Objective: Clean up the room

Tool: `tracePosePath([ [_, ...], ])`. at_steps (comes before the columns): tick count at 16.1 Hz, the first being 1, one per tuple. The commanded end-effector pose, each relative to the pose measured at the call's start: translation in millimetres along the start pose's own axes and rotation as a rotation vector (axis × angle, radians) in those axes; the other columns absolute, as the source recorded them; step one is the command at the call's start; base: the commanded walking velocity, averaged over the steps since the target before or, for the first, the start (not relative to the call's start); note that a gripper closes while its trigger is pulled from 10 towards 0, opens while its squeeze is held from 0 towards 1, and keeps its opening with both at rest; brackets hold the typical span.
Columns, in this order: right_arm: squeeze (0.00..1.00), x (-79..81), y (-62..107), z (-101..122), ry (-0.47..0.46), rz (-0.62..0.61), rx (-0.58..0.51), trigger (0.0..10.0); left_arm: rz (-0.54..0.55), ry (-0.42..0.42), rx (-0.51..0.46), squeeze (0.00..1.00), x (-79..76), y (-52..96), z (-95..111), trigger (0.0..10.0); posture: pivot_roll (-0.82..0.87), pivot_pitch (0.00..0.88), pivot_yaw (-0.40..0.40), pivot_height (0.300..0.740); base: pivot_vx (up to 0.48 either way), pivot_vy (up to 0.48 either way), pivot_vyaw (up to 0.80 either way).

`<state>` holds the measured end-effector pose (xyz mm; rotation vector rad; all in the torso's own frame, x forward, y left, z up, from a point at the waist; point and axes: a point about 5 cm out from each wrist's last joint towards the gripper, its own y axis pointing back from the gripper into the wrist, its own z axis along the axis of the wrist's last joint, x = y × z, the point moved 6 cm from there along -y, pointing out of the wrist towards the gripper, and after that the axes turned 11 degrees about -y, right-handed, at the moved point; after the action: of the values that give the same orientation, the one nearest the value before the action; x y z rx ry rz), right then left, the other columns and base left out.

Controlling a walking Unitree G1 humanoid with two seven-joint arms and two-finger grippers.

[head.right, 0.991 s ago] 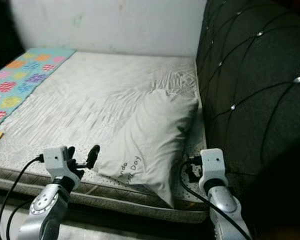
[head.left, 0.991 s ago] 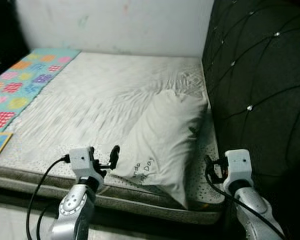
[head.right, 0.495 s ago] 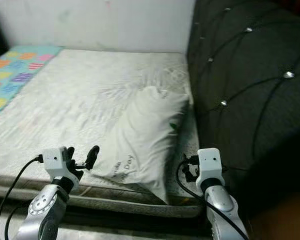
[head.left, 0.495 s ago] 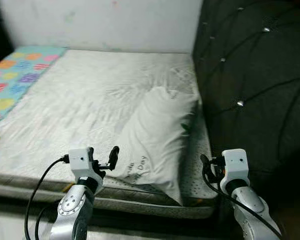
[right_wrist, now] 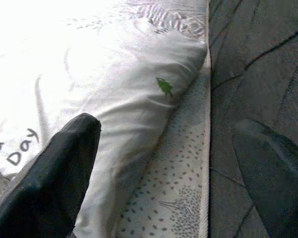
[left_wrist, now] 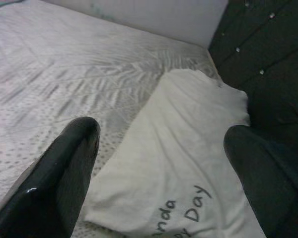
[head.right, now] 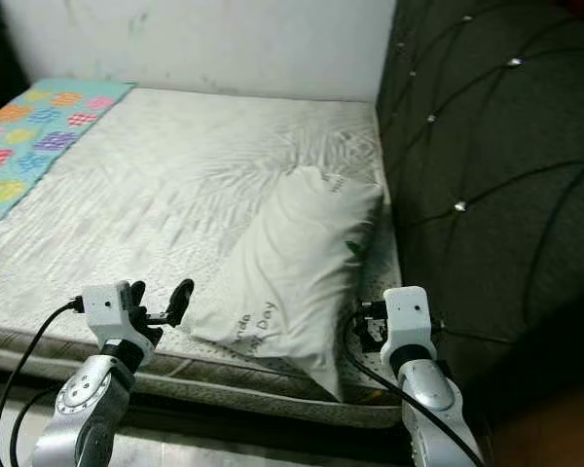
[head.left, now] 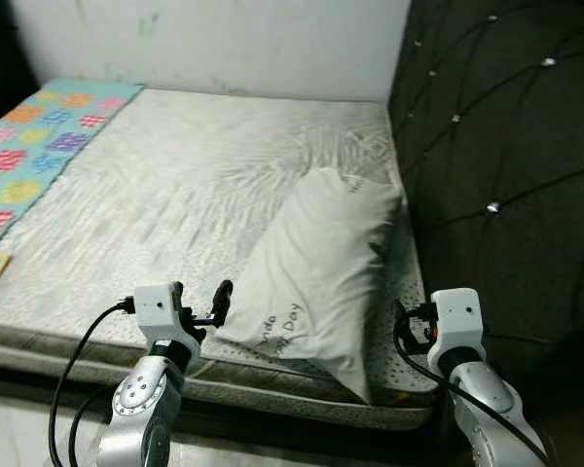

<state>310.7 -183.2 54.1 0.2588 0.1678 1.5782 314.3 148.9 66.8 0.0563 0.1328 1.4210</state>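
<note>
A white pillow (head.left: 321, 258) printed with dark writing lies askew on the bare white mattress (head.left: 175, 185), close to its near right corner and beside the headboard. My left gripper (head.left: 201, 304) hovers open over the mattress's front edge, just left of the pillow's lower corner. The left wrist view has the pillow (left_wrist: 184, 163) lying between and beyond the two spread fingers (left_wrist: 59, 173). My right gripper (head.left: 412, 326) is open at the pillow's right, above the strip of mattress next to the headboard. In the right wrist view the pillow (right_wrist: 124, 84) lies ahead of the black fingers (right_wrist: 54, 168).
A black tufted headboard (head.left: 506, 146) with shiny studs rises along the right side. A colourful patterned mat (head.left: 39, 136) covers the mattress's far left. A pale wall (head.left: 224, 39) closes the back. Pale floor lies below the mattress's front edge.
The camera has swung, so the whole scene has shifted slightly. Both grippers stay open in the same places beside the pillow, which has not moved.
</note>
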Motion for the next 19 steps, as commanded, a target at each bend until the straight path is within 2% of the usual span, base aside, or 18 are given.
tracePosePath([
  [1,0.0,-0.4,-0.8,1.3,-0.006,0.0,0.0,10.0,-0.006,0.0,0.002,0.0,-0.4,0.5,-1.1,10.0,-0.1,0.0,0.017,0.74,0.0,0.0,0.0],
  [6,0.0,0.3,-1.5,1.7,-0.002,0.004,-0.002,10.0,-0.025,-0.001,-0.005,0.0,-2.9,-0.7,-0.9,10.0,-0.1,0.0,0.016,0.74,0.0,0.0,0.0],
  [19,0.0,0.8,-1.5,0.8,-0.006,0.003,0.003,10.0,-0.033,-0.012,-0.007,0.0,-5.5,-1.9,-0.3,10.0,-0.1,0.0,0.018,0.74,0.299,0.0,0.0],
])
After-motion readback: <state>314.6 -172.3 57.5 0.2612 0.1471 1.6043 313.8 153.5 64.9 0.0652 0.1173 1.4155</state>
